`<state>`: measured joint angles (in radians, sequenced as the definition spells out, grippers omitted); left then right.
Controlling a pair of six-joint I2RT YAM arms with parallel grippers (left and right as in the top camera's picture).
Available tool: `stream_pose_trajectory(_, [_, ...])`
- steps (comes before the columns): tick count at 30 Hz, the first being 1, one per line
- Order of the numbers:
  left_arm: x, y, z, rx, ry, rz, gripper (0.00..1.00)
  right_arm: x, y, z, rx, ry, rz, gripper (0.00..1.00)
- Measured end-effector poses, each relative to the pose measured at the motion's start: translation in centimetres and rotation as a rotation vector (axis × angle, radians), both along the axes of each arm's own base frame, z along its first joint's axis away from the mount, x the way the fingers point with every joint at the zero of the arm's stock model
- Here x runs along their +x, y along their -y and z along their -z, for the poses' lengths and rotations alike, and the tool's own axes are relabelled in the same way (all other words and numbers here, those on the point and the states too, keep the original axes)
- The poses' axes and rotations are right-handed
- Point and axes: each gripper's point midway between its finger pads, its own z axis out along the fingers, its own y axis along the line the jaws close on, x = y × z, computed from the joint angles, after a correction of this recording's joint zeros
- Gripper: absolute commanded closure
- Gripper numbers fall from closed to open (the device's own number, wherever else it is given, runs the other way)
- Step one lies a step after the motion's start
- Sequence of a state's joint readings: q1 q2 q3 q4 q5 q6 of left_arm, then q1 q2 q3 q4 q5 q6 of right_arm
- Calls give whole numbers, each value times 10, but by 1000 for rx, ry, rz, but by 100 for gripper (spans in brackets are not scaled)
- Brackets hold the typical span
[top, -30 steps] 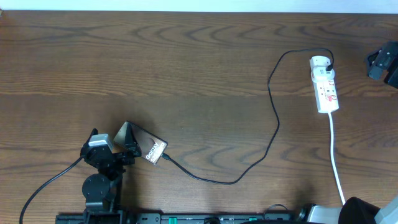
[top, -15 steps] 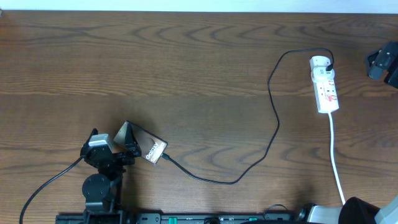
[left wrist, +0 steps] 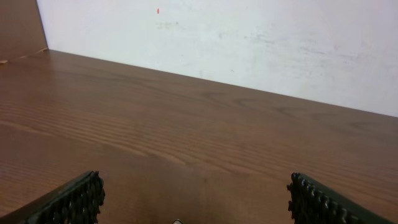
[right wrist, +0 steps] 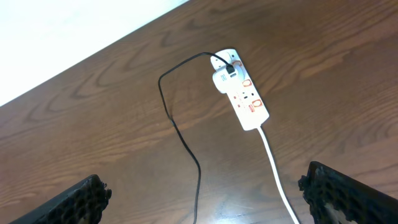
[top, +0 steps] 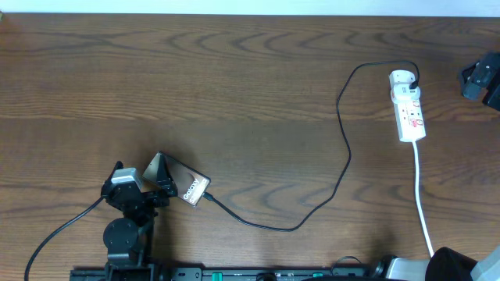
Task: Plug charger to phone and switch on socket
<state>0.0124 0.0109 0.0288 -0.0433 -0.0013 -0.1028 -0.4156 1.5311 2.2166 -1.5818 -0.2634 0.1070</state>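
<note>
The phone (top: 187,186) lies tilted on the table at the front left, dark face up, with white lettering near its right end. The charger cable (top: 344,168) runs from the phone's right end in a long loop to the socket (top: 408,107), where its black plug sits in the far end. In the right wrist view the socket (right wrist: 244,94) and the cable (right wrist: 180,134) lie ahead. My left gripper (top: 141,178) is open and empty just left of the phone, its right jaw over the phone's left part. My right gripper (top: 478,76) is open, empty and raised right of the socket, its jaws (right wrist: 205,193) wide.
The socket's white cord (top: 420,195) runs toward the front edge at the right and also shows in the right wrist view (right wrist: 277,171). A white wall (left wrist: 249,37) stands behind the table's far edge. My left arm's black cable (top: 55,234) trails at the front left.
</note>
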Motion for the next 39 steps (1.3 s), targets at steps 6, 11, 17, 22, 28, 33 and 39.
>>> stream_pose_trajectory(6, [0,0,0,0,0,0,7,3,2,-3,-11,16,3,1])
stream_pose_trajectory(11, [0,0,0,0,0,0,6,30,-6,-12,-65,123,-48,1])
stream_pose_trajectory(17, [0,1,0,2,-1,4,7,75,-94,-24,-184,441,-349,1])
stream_pose_trajectory(22, [0,1,0,3,-1,3,7,66,-159,6,-300,657,-581,1])
stream_pose_trajectory(28, [0,1,0,3,-1,4,6,48,-165,83,-363,676,-636,1])
stream_pose_trajectory(33, [0,1,0,3,-1,5,7,20,-161,151,-373,641,-648,1])
stream_pose_trajectory(39, [0,1,0,3,-1,4,7,-16,-154,201,-384,616,-639,1])
